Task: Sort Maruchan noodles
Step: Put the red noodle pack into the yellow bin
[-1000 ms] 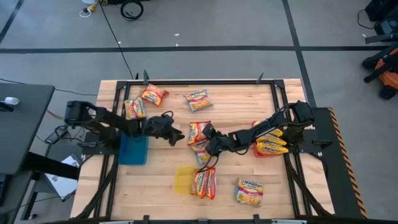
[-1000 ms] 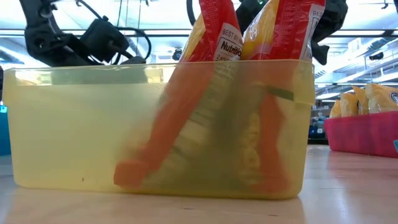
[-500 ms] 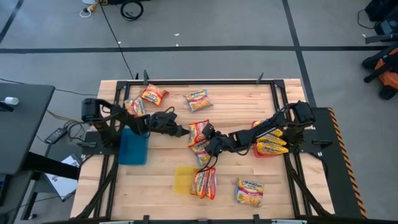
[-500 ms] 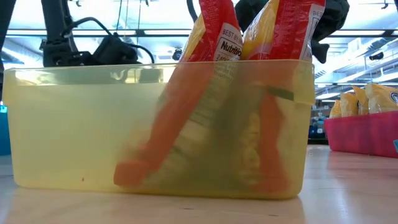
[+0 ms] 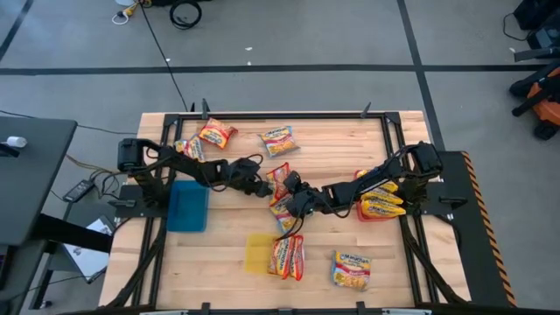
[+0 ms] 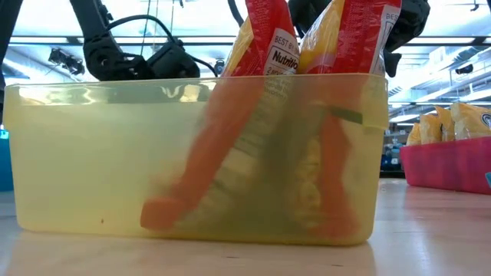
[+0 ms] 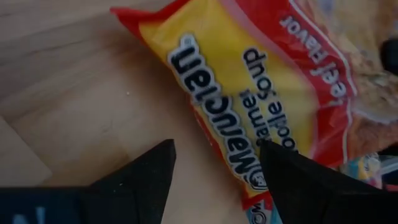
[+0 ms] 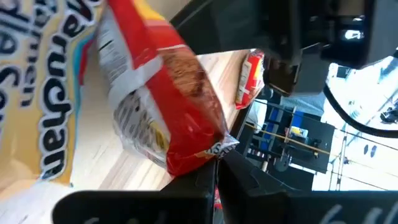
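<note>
A pale wooden slatted table stands on a grey floor crossed by dark lines, with Maruchan packets scattered over it and others upright in a translucent yellow plastic tray (which blocks most of the low view). At mid-table the right gripper is clamped on the corner of a red-and-yellow plastic Maruchan noodle packet, while the left gripper, jaws apart, sits at that packet's edge. Contact there cannot be made out.

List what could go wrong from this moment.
1. The right gripper pinches only a corner of the red packet; it could slip out.
2. The left gripper, open, is right at that same packet mid-table; the two arms could collide or tug against each other.
3. A yellow-and-blue packet lies just beneath and may get dragged.
</note>
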